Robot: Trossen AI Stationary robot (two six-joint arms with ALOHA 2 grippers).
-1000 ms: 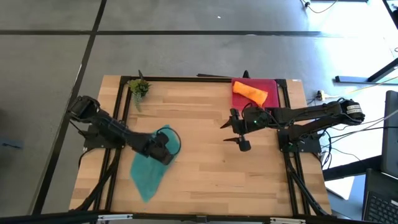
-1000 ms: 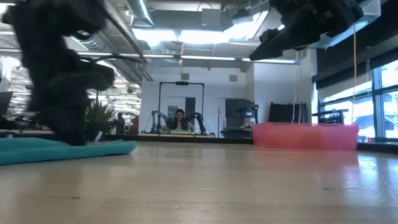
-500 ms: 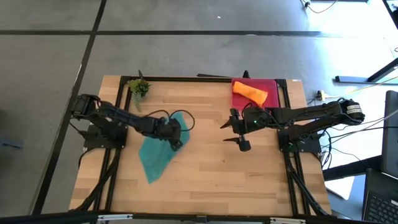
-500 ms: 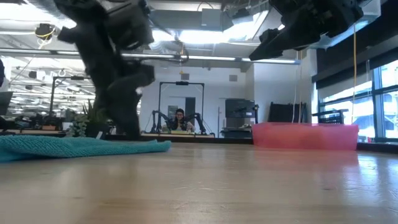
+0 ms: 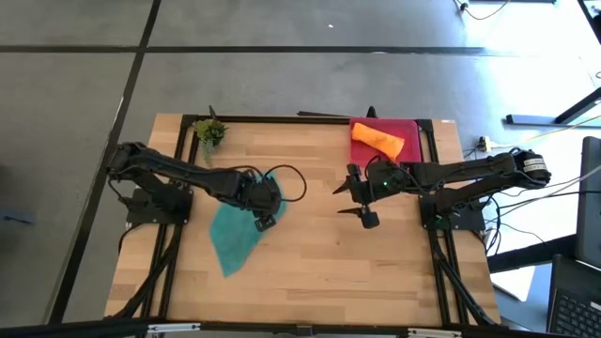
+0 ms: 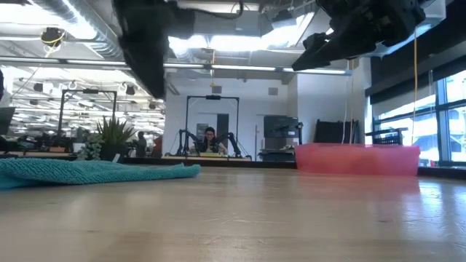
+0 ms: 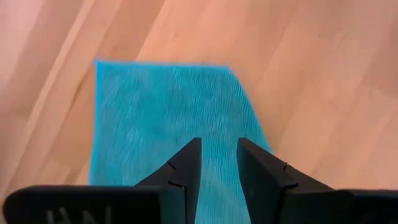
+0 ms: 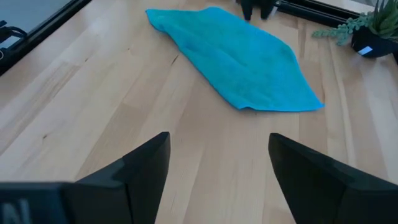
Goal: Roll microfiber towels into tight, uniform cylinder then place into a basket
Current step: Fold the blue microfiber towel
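Note:
The teal microfiber towel (image 5: pixel 235 235) lies flat on the table's left half as a long shape, its whole underside on the wood (image 6: pixel 87 172) (image 8: pixel 239 56). My left gripper (image 5: pixel 263 222) hangs above the towel's far right part, pointing down. Its fingers (image 7: pixel 217 149) stand a narrow gap apart with nothing between them, clear of the cloth (image 7: pixel 155 106). The orange towel (image 5: pixel 377 139) lies rolled in the pink basket (image 5: pixel 413 125) at the far right. My right gripper (image 5: pixel 355 202) hovers open over the table's middle right, high above the wood (image 6: pixel 320 54).
A small potted plant (image 5: pixel 209 131) stands at the far left corner. Bare wood lies between the teal towel and the basket (image 6: pixel 357 159). A black frame runs along the table's edges. A person sits at another robot station in the room behind.
My left gripper has slid toward the table's far right with the teal towel's far part, spreading that part out flat while the near tip was dragged toward the far side too. It has then risen clear of the cloth and rolled about its own axis.

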